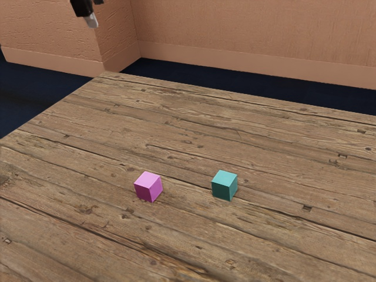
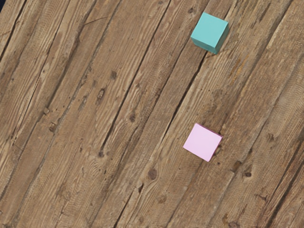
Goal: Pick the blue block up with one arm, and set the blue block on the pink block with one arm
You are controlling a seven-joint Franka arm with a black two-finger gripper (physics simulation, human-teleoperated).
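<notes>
High over the desk's (image 1: 247, 111) far corner: tool (image 1: 88, 14), grip state unreadable, nothing carried. Mid-desk: blue block (image 1: 225, 185) flat, near pink block (image 1: 148, 186) but apart, leaving room for a top-down grasp. Pick not yet begun.

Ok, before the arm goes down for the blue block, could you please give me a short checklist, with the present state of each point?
1. Blue block sits flat on the table, nothing on it: ok.
2. Gap between blue block and pink block: ok, they stand apart.
3. Pink block's top is bare for stacking: ok.
4. Gripper over the blue block: not ok, it hangs high at the exterior view's upper left, away from both blocks.
5. Both blocks seen in the wrist view: ok.
</notes>
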